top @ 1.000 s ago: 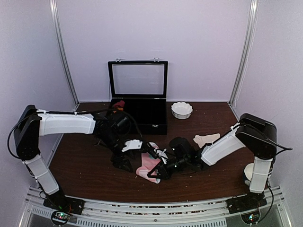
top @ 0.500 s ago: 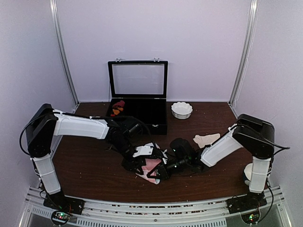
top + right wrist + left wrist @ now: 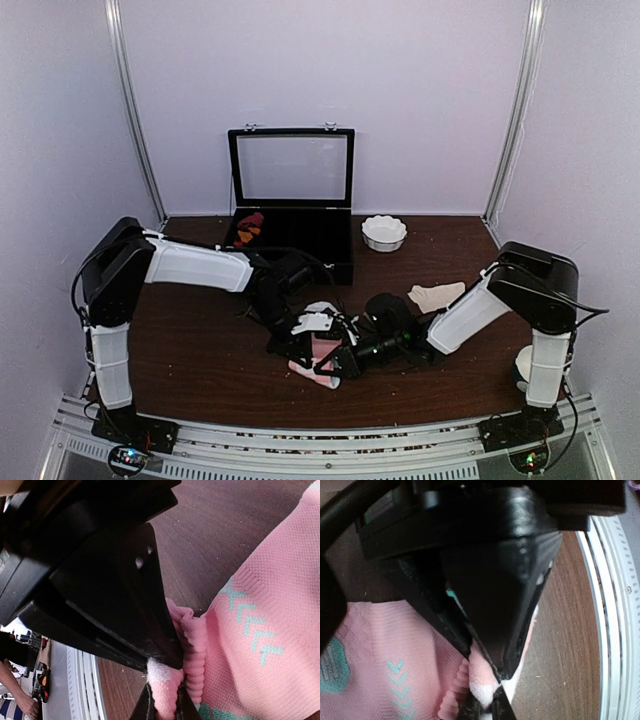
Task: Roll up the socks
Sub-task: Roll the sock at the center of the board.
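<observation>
Both jaws clenched on your sock [image 3: 260, 605].
Left gripper [image 3: 494, 674] and right gripper [image 3: 167, 669] pinch the same bunched edge, tip to tip; the rest lies beside them.

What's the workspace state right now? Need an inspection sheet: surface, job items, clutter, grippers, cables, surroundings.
Surface: dark wood table, no spills seen.
Job's things: pink sock bunched at centre front; cream sock lying apart to the right, untouched.
Clutter: black box with its lid raised, a red-orange bundle inside at its left; white bowl beside the box.
Grippers: left gripper and right gripper both pinched on the pink sock, tips close together.
Cables: black cable looping at the left arm's elbow, clear of the socks.
Surroundings: lilac walls; metal rail along the near edge.
</observation>
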`<state>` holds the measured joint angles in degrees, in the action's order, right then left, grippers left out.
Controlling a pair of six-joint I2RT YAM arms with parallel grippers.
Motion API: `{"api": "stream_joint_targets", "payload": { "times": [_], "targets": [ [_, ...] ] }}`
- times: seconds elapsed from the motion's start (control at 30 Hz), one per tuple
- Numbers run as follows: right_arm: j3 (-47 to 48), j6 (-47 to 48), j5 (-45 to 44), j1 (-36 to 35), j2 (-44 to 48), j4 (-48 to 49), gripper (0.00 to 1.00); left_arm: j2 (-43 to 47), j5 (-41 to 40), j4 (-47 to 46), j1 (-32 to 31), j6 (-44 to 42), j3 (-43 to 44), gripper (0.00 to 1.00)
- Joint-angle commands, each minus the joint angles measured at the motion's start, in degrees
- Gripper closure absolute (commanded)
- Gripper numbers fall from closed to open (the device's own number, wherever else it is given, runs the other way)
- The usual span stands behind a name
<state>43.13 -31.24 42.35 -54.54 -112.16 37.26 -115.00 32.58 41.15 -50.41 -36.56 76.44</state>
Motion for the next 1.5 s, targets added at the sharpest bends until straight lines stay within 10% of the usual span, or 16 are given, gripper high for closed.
{"api": "stream_joint_targets", "payload": {
  "times": [0.0,0.27,0.67,1.1,1.47],
  "targets": [
    [-2.05,1.8,-1.51,0.01,2.0,0.01,0.88,-3.79,-2.29,1.92,-0.3,0.08,0.9,1.0],
    [-6.4,17.25,-11.38,-2.54,13.0,-8.11,0.54,-7.63,-2.31,6.07,-0.21,0.34,3.89,1.0],
    [-15.52,35.43,-26.74,-10.82,27.92,-22.1,0.31,-12.35,0.11,11.59,0.85,-0.1,8.97,1.0],
    [-19.72,43.79,-39.8,-19.09,36.01,-23.06,0.3,-13.63,0.32,13.71,2.6,0.33,10.72,1.0],
    [1.94,70.93,-50.38,-21.79,17.42,-30.15,0.36,-16.4,2.84,18.04,2.6,-2.02,13.73,1.0]
  ]
}}
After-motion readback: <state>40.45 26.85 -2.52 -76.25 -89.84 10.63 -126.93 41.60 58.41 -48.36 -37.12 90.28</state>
